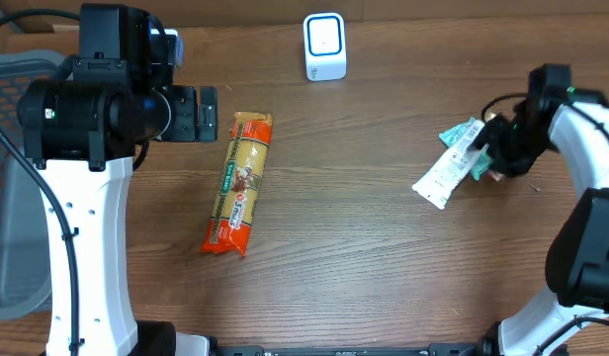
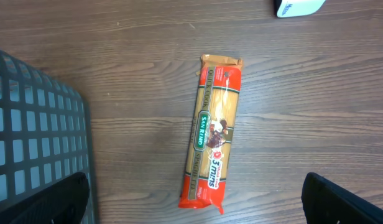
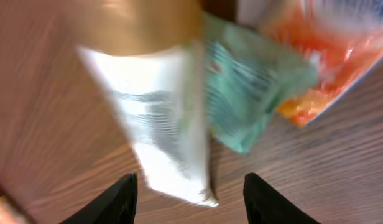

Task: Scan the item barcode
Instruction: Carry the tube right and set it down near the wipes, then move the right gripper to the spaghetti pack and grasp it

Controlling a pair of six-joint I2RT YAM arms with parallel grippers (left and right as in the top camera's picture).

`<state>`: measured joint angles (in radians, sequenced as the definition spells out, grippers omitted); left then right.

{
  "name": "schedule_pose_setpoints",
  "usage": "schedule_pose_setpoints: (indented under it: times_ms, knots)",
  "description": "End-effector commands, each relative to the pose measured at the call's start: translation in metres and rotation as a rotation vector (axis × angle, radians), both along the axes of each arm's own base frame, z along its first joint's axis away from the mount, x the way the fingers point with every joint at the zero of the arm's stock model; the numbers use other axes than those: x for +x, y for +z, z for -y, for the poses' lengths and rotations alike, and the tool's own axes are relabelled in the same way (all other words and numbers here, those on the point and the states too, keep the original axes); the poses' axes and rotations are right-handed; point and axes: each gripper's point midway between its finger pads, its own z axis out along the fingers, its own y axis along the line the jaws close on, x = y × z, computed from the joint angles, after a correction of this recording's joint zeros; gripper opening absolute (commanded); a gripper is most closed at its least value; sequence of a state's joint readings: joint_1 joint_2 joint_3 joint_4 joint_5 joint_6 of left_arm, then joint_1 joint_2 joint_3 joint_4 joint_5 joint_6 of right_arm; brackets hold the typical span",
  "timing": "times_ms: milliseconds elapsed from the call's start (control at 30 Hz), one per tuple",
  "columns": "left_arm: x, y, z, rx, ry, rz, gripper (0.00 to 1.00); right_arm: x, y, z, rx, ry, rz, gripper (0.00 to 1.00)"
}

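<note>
White tube: right part of the overhead frame, lying over other packets; long axis slanted, flat end to lower left, cap end to upper right.
Tube material: soft plastic with printed text, blurred in the wrist view.
Right gripper [image 3: 189, 183]: fingers parted, tube corner between them, not clamped.
Left gripper [image 1: 201, 114]: spread wide, holding nothing, above the spaghetti packet [image 1: 238, 183].
Spaghetti packet: glossy plastic, orange ends, long and narrow, nearly vertical in the frame, left of centre.
Scanner [image 1: 325, 45]: white rounded box, upper centre.
Basket [image 1: 8, 198]: grey mesh, left edge.
Count, overhead: one white tube, other packets under it, one spaghetti packet, one scanner, one basket.
Table: brown wood grain.
</note>
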<state>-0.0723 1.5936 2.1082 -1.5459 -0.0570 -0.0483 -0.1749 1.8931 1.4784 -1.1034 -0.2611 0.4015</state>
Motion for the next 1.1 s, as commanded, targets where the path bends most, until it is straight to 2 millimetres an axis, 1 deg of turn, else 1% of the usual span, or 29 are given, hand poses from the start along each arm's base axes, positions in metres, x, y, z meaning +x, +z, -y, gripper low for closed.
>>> schedule_pose_setpoints:
  times_ms: [0,67,100,167,233,333,400,467,500,533,633,700,767,867,967,1067]
  knots:
    - [0.001,0.002,0.002,0.011,-0.022,0.006,1.0,0.023,0.063,-0.007,-0.036,0.097,0.168,0.56]
    - [0.001,0.002,0.002,0.011,-0.022,0.006,1.0,0.027,0.083,-0.027,-0.002,0.171,0.221,0.59]
    - [0.001,0.002,0.002,0.011,-0.022,0.006,1.0,0.029,0.09,-0.041,0.03,0.21,0.246,0.59]
    - [0.001,0.002,0.002,0.011,-0.022,0.006,1.0,0.031,0.097,-0.067,0.094,0.261,0.275,0.61]
    - [0.001,0.002,0.002,0.011,-0.022,0.006,1.0,0.033,0.097,-0.094,0.133,0.32,0.298,0.62]
    - [0.001,0.002,0.002,0.011,-0.022,0.006,1.0,0.033,0.093,-0.129,0.143,0.402,0.326,0.67]
    - [0.001,0.002,0.002,0.011,-0.022,0.006,1.0,0.032,0.09,-0.153,0.153,0.448,0.339,0.68]
    - [0.001,0.002,0.002,0.011,-0.022,0.006,1.0,0.03,0.087,-0.18,0.169,0.487,0.354,0.69]
    - [0.001,0.002,0.002,0.011,-0.022,0.006,1.0,0.03,0.085,-0.197,0.178,0.504,0.367,0.7]
    - [0.001,0.002,0.002,0.011,-0.022,0.006,1.0,0.031,0.08,-0.222,0.197,0.533,0.393,0.7]
    - [0.001,0.002,0.002,0.011,-0.022,0.006,1.0,0.029,0.067,-0.263,0.23,0.573,0.424,0.7]
    - [0.001,0.002,0.002,0.011,-0.022,0.006,1.0,0.026,0.056,-0.286,0.254,0.577,0.419,0.7]
    - [0.001,0.002,0.002,0.011,-0.022,0.006,1.0,0.02,0.042,-0.315,0.282,0.592,0.402,0.7]
    - [0.001,0.002,0.002,0.011,-0.022,0.006,1.0,0.01,0.023,-0.353,0.306,0.66,0.412,0.7]
    - [0.001,0.002,0.002,0.011,-0.022,0.006,1.0,0.002,0.003,-0.382,0.32,0.671,0.402,0.71]
    - [0.001,0.002,0.002,0.011,-0.022,0.006,1.0,-0.002,-0.018,-0.397,0.314,0.651,0.379,0.71]
